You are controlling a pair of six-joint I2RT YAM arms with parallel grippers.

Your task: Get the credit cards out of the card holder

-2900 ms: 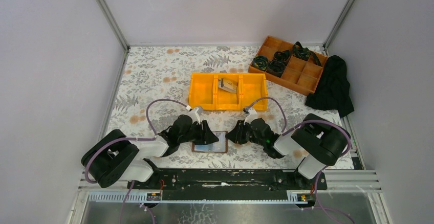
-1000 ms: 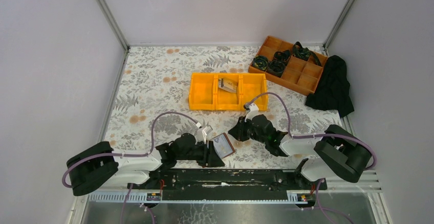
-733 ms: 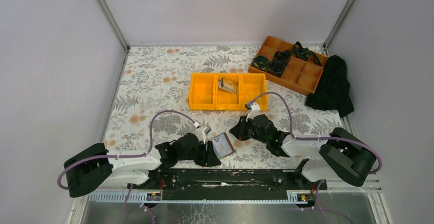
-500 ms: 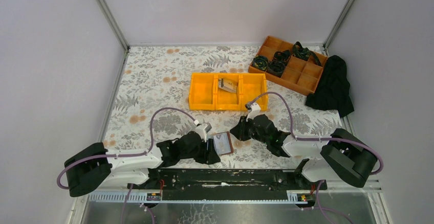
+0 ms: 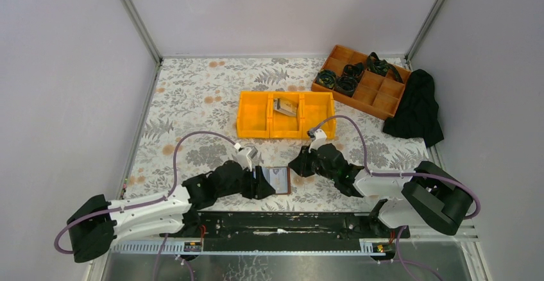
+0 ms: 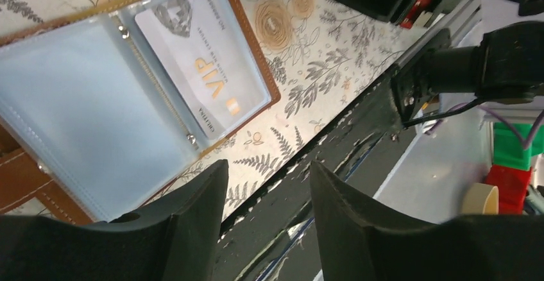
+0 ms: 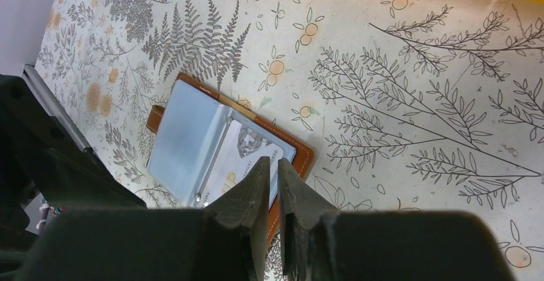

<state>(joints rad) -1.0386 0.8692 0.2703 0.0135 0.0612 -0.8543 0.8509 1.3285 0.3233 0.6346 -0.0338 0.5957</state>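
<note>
Closest in, the left gripper [image 6: 266,173] stands wide, holding nothing, just beside the open card holder [image 6: 83,120]. One credit card [image 6: 206,69] sits tucked inside it. The right gripper [image 7: 274,165], pinched nearly shut and empty, hangs over it. Unpinned, the holder could drag along. Only the overhead view shows another card [image 5: 284,106] in the yellow bin [image 5: 253,119].

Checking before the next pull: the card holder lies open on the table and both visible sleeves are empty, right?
Not quite. The card holder does lie open on the table, but only one sleeve looks empty. The other holds a VIP card, as the left wrist view shows.
</note>
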